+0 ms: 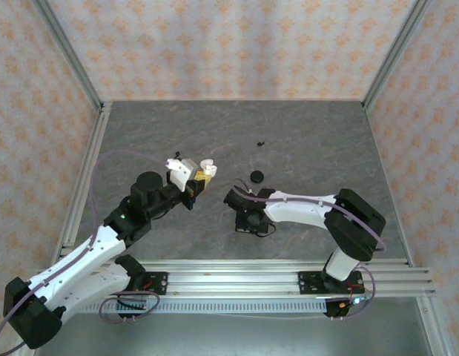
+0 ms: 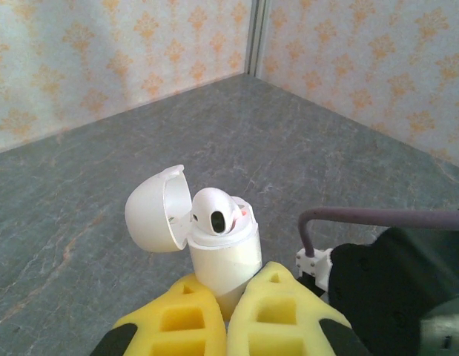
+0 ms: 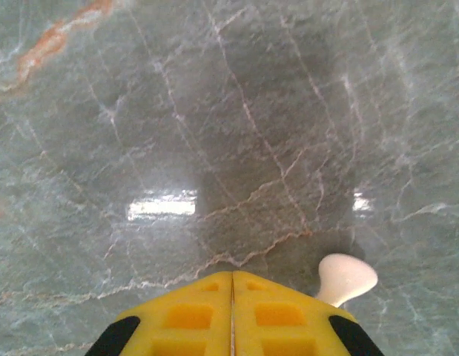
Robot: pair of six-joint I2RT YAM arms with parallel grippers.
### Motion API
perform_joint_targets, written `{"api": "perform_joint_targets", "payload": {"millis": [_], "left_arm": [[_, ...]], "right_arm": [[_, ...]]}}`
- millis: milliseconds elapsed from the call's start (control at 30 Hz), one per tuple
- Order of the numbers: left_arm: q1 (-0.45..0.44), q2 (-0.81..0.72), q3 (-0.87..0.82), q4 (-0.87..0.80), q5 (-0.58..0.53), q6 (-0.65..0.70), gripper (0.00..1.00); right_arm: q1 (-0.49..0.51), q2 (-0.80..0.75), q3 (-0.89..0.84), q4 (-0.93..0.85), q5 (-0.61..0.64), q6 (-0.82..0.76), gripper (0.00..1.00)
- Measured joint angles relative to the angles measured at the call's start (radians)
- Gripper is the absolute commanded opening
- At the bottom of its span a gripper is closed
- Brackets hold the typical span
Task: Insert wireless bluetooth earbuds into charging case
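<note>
Task looks about half done: one bud in the case, one out, lid open. What is left, by this layout, is to open the right claw, pick up the stray bud, carry it over and seat it.

Nearest the bases, the right gripper [image 3: 231, 278] points down at the grey veined stone-look table [image 3: 214, 133]. Its yellow ribbed fingers are pressed flat together, with no gap and nothing between them. The loose earbud [image 3: 346, 277], a tiny white glossy plastic piece, lies on the table just beside one finger and is partly hidden behind it (touching or not: cannot tell). That claw is closed and empty.

Farther out, the left gripper [image 2: 229, 285] is clamped on the lower body of the charging case [image 2: 225, 256], a small white glossy rounded plastic shell held upright, with a yellow finger on either side. Its domed white lid [image 2: 151, 211] hangs open to one side. The seated earbud [image 2: 214, 211], white plastic with a dark opening, sits in the mouth of the case with its head above the rim, so it is probably not pushed fully home. The second slot is hard to make out.

Beyond the grippers a round flat black disc [image 1: 256, 176] lies on the table, apart from both. Tiny black specks [image 1: 260, 142] lie farther back.
</note>
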Motion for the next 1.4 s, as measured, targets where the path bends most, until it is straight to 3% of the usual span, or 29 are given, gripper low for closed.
{"api": "perform_joint_targets", "payload": {"millis": [167, 300, 400, 733, 933, 1200, 1400], "left_arm": [[0.000, 0.024, 0.000, 0.000, 0.000, 0.000, 0.00], [0.000, 0.037, 0.000, 0.000, 0.000, 0.000, 0.00], [0.000, 0.041, 0.000, 0.000, 0.000, 0.000, 0.00], [0.000, 0.051, 0.001, -0.001, 0.001, 0.001, 0.00], [0.000, 0.051, 0.001, -0.005, 0.001, 0.003, 0.00], [0.000, 0.050, 0.001, -0.033, 0.000, 0.005, 0.00], [0.000, 0.050, 0.004, -0.052, 0.000, 0.011, 0.00]], "right_arm": [[-0.010, 0.009, 0.037, -0.033, 0.018, -0.012, 0.11], [-0.010, -0.020, 0.030, -0.047, 0.025, 0.026, 0.30], [-0.010, -0.076, -0.002, -0.052, 0.030, 0.073, 0.38], [-0.010, -0.114, -0.079, -0.040, 0.002, 0.167, 0.41], [-0.010, -0.038, -0.071, -0.033, -0.017, 0.171, 0.35], [-0.037, 0.029, 0.010, -0.108, -0.032, 0.090, 0.13], [-0.079, 0.076, 0.072, -0.156, -0.077, -0.032, 0.09]]}}
